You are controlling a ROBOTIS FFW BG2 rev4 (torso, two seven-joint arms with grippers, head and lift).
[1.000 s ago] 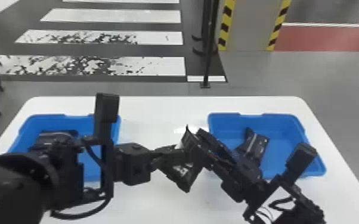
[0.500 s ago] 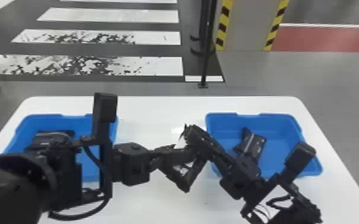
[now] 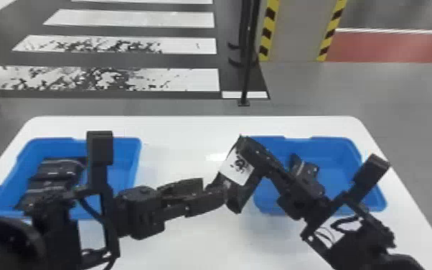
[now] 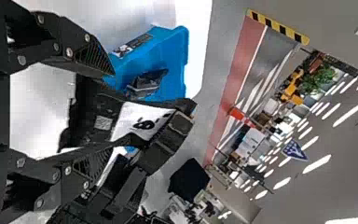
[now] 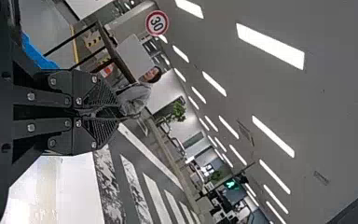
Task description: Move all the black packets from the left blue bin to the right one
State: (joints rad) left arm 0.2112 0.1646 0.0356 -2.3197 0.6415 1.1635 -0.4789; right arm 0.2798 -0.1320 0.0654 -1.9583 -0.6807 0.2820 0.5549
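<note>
Blue plastic L bin (image 3: 138,161), 9 o'clock on white surface (image 3: 190,246): at least 2 glossy black packets (image 3: 59,170); exact no. hidden by arm. L claw (image 3: 214,189) wide open, ribbed pads either side of 1 black packet (image 3: 234,197) w/ white label (image 3: 236,167), dark print; can't tell if touching. R claw (image 3: 248,147), at packet's 1 o'clock, pinched nearly closed on its edge. Blue R bin (image 3: 333,143), 3 o'clock: 1 black packet visible (image 3: 305,168), approx. bin's 10 o'clock.

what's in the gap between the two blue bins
Between the left bin and the right bin, the head view shows bare table with the left pincer and a packet, held by the right pincer, above it.
</note>
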